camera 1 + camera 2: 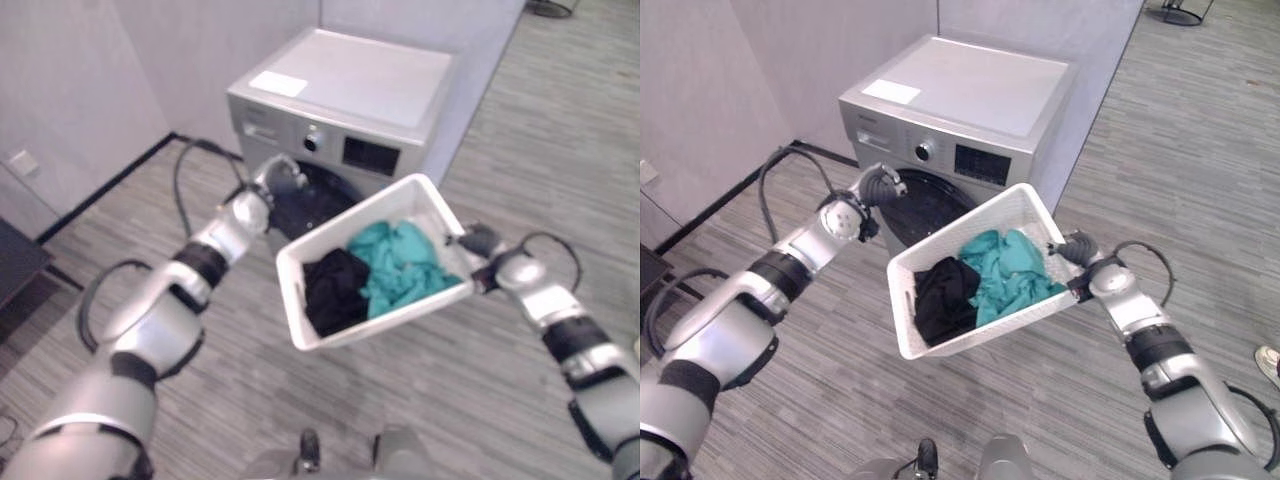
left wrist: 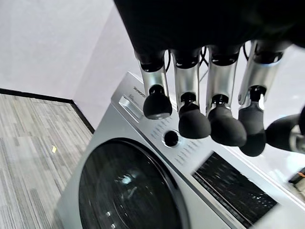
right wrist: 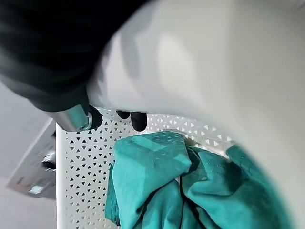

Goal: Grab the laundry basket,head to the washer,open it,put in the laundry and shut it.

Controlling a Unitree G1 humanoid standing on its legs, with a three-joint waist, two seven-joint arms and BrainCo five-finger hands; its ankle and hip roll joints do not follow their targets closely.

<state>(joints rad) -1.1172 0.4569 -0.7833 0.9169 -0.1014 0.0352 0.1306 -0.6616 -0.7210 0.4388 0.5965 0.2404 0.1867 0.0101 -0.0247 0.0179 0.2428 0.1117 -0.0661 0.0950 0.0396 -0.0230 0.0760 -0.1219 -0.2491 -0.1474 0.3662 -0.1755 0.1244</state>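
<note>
Washer (image 1: 940, 120) stands closed directly ahead, its dark round door (image 2: 128, 191) just below the left hand (image 2: 205, 119), whose fingers hang relaxed and empty. White perforated laundry basket (image 1: 910, 310), rigid and judged light, rides tilted with the right hand (image 1: 1075, 250) curled over its rim; teal (image 1: 1005, 270) and black cloth (image 1: 945, 290) inside look limp, best gathered in bunches

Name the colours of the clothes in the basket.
Teal and black, clearest in the right eye view.
</note>
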